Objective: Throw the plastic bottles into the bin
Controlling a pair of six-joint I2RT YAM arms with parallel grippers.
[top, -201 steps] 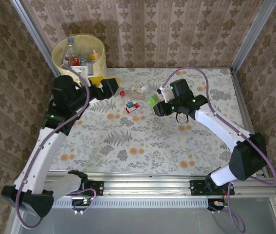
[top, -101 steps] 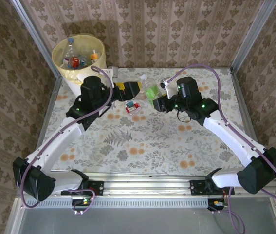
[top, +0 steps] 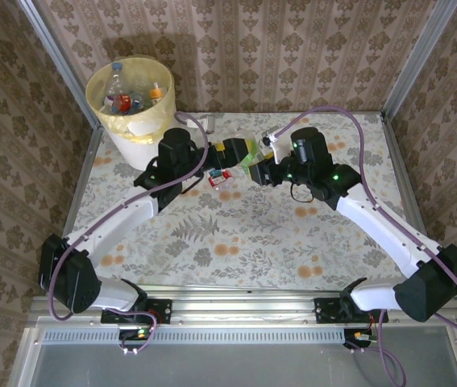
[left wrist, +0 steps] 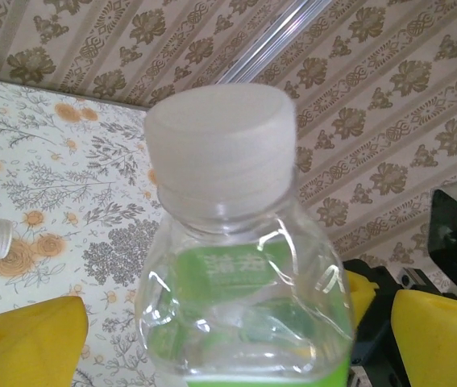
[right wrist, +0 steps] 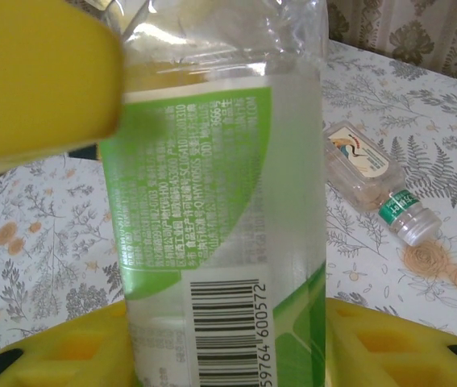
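One bin (top: 115,133); at least three bottles (top: 118,81) inside; one green-label bottle (right wrist: 212,201); one green-capped bottle (right wrist: 373,181).

**Table top, as seen**

Table (top: 236,242): flat top under a pale cloth printed with grey ferns and orange flowers. A metal rail runs along the near edge, with metal posts at the far corners.

In the far half, near the middle, a small bottle with a red label (top: 218,178) lies on the cloth.

Right wrist view: a small clear bottle with a pale label (right wrist: 365,173) and a green-and-white cap lies on its side on the cloth.

Bin (top: 115,129) at the far-left corner; on the cloth or just off it, cannot tell.
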